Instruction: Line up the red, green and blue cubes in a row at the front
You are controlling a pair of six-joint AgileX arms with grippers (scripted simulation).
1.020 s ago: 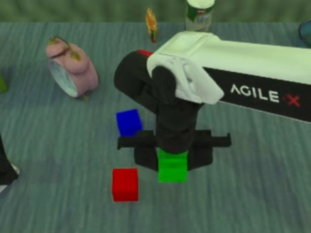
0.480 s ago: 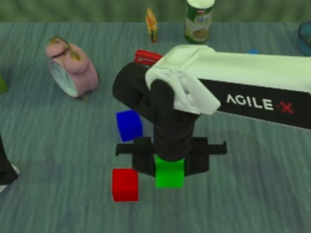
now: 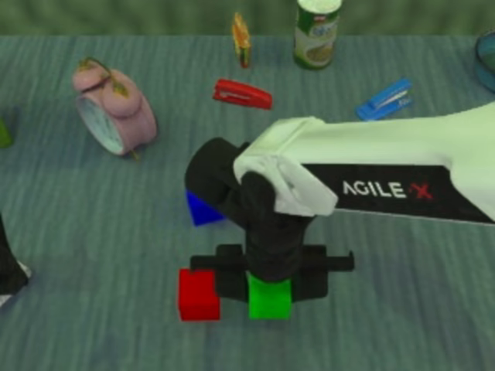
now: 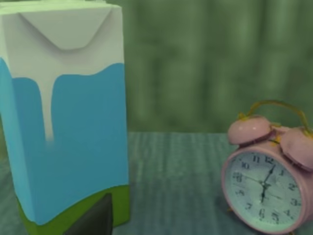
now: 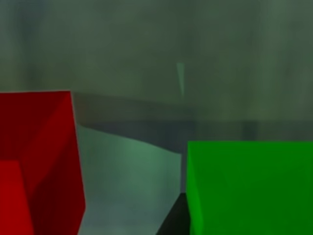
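My right gripper is shut on the green cube near the table's front edge, just right of the red cube, with a small gap between them. The right wrist view shows the red cube and the green cube side by side. Behind them lies the blue cube, partly hidden under my right arm. My left arm stays parked at the left edge.
A pink alarm clock stands at the back left. A red stapler, a light-blue stapler, a can and a small orange packet lie at the back. The left wrist view shows a milk carton.
My right gripper has carried the green cube toward the front edge and slightly left, closer to the red cube. The arm's shift has uncovered both staplers.
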